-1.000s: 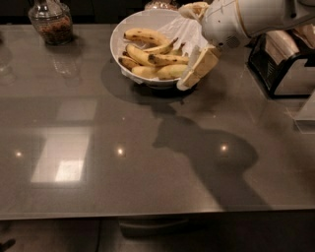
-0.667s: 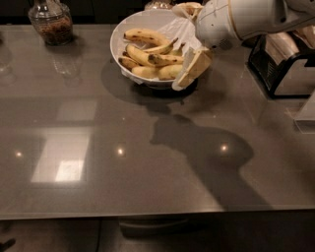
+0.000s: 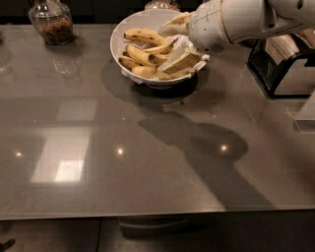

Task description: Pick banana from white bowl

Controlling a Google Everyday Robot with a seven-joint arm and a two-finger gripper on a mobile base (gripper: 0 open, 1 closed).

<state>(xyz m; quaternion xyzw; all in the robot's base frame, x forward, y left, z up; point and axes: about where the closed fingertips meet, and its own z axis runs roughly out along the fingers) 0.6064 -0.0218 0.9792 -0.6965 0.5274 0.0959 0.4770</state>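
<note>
The white bowl (image 3: pixel 117 37) stands at the back middle of the grey table and holds several yellow bananas (image 3: pixel 142 35), some with brown spots. My gripper (image 3: pixel 173 44) reaches in from the right on a white arm and sits low over the right half of the bowl. It is open, with one finger (image 3: pixel 173 24) at the far rim and the other finger (image 3: pixel 183 61) near the front rim. The tips of the bananas lie between them. The arm hides the right side of the bowl.
A glass jar (image 3: pixel 50 22) with dark contents stands at the back left. Another jar top (image 3: pixel 161 5) shows behind the bowl. A black wire rack (image 3: pixel 283 66) stands at the right edge. The grey tabletop (image 3: pixel 147 162) stretches toward the front.
My gripper has moved left and deeper into the bowl, and its fingers have partly closed toward each other across the bananas.
</note>
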